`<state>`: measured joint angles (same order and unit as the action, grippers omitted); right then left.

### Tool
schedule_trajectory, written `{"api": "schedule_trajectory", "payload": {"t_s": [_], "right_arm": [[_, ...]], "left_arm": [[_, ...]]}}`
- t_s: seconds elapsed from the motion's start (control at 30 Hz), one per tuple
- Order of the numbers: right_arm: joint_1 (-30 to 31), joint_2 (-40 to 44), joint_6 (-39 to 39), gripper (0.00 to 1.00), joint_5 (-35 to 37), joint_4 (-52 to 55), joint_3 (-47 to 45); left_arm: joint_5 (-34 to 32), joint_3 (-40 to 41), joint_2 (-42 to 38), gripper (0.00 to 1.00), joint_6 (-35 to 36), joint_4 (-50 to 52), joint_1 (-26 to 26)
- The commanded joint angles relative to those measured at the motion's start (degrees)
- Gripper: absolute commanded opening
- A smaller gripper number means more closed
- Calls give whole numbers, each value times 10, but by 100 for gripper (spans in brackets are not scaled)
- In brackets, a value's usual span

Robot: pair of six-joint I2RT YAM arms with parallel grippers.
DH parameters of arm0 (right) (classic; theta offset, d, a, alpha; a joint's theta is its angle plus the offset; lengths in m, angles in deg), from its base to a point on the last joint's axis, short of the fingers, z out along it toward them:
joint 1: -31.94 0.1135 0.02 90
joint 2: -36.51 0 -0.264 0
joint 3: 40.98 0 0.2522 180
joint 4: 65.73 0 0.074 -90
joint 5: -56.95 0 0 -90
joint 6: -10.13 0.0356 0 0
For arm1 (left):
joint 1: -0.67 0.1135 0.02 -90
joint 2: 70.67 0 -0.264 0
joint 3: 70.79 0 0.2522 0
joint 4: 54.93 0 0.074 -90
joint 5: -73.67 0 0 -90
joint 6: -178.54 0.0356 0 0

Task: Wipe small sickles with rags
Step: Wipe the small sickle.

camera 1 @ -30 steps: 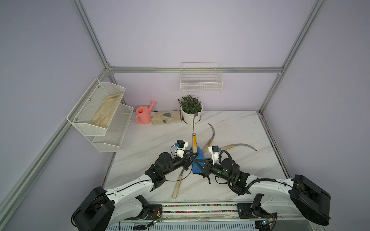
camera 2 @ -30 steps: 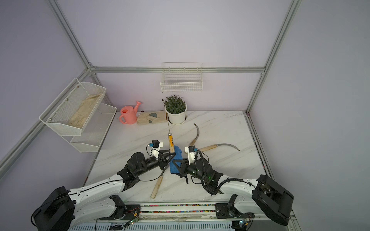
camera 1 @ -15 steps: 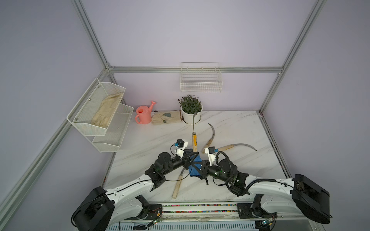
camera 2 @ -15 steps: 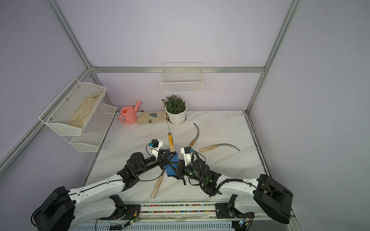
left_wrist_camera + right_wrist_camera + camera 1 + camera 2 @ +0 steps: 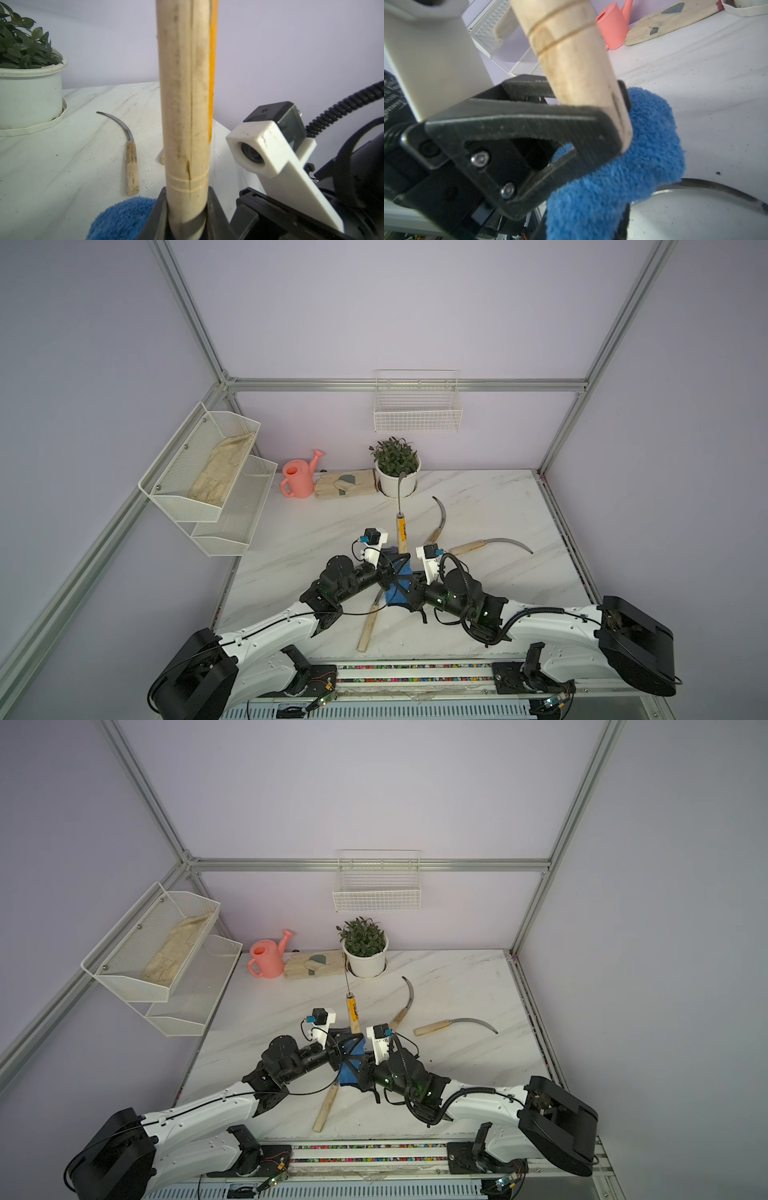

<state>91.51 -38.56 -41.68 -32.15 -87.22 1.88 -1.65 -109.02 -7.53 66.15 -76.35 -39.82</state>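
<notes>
My left gripper (image 5: 394,569) is shut on the lower end of a small sickle's pale wooden handle (image 5: 185,104). That sickle (image 5: 401,531) rises toward the plant, with a yellow label on its handle. My right gripper (image 5: 411,587) is shut on the blue fluffy rag (image 5: 397,589), which presses against the handle's butt end (image 5: 591,83) and the left fingers (image 5: 529,133). In the right wrist view the rag (image 5: 623,166) covers my right jaws. A second sickle (image 5: 368,628) lies under both grippers. Two more sickles (image 5: 437,526) (image 5: 482,546) lie further right.
A potted plant (image 5: 395,477), beige glove (image 5: 345,485) and pink watering can (image 5: 297,481) line the back edge. White mesh shelves (image 5: 208,472) hang on the left wall and a wire basket (image 5: 417,410) on the back wall. Both wrists are nearly touching.
My right gripper has carried the rag a little leftward, closer in against the left gripper and the handle's base. The left arm and its sickle have stayed put.
</notes>
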Motion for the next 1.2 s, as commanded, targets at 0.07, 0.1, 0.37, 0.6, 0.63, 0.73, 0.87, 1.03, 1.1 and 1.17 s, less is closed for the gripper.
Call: {"api": "schedule_trajectory", "payload": {"t_s": [0.07,0.1,0.37,0.6,0.63,0.73,0.87,1.03,1.1,1.17], "right_arm": [[7,51,-22,0,45,-16,-4],[3,68,-24,0,53,-10,-11],[-6,102,-30,0,47,29,-1],[17,22,-37,0,22,25,57],[16,23,-40,0,33,30,55],[15,57,-35,0,77,42,31],[-1,114,-33,0,103,59,-4],[-38,168,-18,0,119,89,-40],[-58,180,-7,0,111,94,-53],[-73,184,-2,0,99,95,-61]], "left_arm": [[14,0,1,0,2,-2,-5],[15,-1,1,0,1,-2,-5],[24,-1,0,0,0,0,-4],[23,-2,-2,0,3,2,-5],[22,-2,-4,0,3,3,-4],[20,-2,-3,0,4,4,-5],[22,-4,1,0,4,4,-5],[23,-4,0,0,5,8,-4],[25,-5,0,0,10,11,-5],[39,-11,8,0,31,12,-5]]}}
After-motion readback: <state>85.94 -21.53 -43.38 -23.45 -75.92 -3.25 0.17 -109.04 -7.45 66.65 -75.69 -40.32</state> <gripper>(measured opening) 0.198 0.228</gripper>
